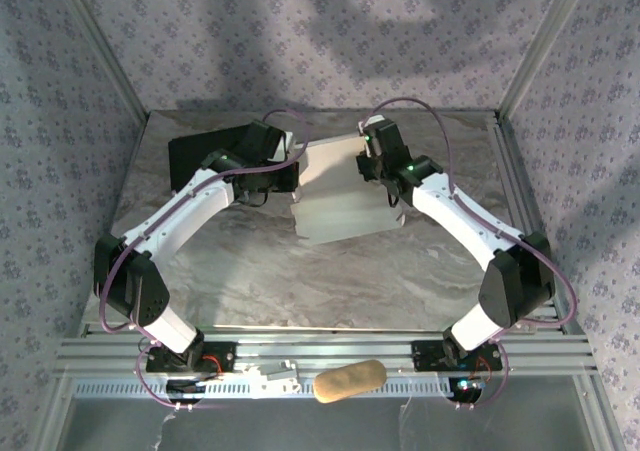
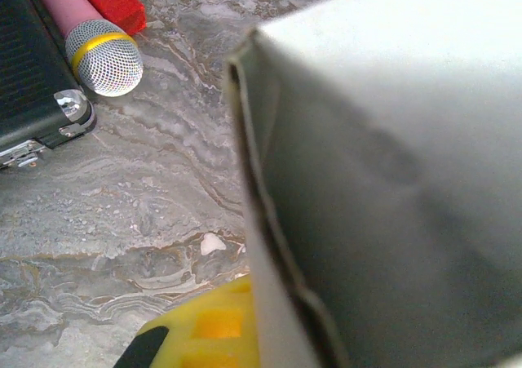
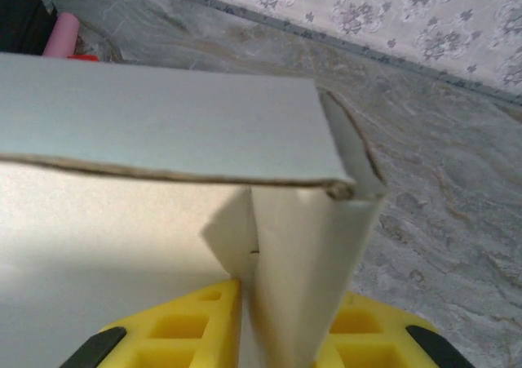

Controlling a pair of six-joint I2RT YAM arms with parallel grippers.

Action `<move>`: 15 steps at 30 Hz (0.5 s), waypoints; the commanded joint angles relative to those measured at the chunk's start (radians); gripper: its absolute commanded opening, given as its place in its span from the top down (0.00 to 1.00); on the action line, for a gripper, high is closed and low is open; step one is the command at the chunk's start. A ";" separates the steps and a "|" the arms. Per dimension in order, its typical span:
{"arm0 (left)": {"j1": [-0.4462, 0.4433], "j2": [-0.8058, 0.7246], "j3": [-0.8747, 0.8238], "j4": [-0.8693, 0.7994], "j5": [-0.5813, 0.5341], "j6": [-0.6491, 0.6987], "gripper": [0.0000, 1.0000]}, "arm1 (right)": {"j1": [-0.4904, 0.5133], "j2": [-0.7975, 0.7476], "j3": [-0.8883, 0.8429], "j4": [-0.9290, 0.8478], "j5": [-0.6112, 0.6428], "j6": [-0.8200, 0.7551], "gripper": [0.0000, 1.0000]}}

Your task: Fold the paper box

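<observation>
From above and behind we look down on the whole table (image 1: 300, 281), our two wrist cameras very close against the paper box (image 1: 335, 206), shared by all views

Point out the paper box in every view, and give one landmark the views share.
Top external: paper box at centre, toward the table's far side.
Left wrist: paper box close up, covering the right half.
Right wrist: paper box close up, across left and centre.
Shared landmark: the marbled grey table.
</observation>
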 commanded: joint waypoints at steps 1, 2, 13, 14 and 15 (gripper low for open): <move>-0.008 -0.004 0.052 0.019 0.018 0.002 1.00 | -0.010 0.017 0.020 -0.035 -0.070 0.012 0.77; -0.007 -0.004 0.053 0.020 0.018 0.002 1.00 | -0.013 0.017 0.018 -0.034 -0.074 0.013 0.78; -0.008 0.001 0.055 0.018 0.013 0.002 1.00 | 0.007 0.060 0.071 -0.094 0.144 0.041 1.00; -0.007 0.002 0.056 0.016 0.011 0.001 1.00 | 0.015 0.071 0.081 -0.114 0.180 0.047 1.00; -0.006 0.005 0.059 0.013 0.009 0.000 1.00 | 0.022 0.082 0.092 -0.135 0.233 0.059 1.00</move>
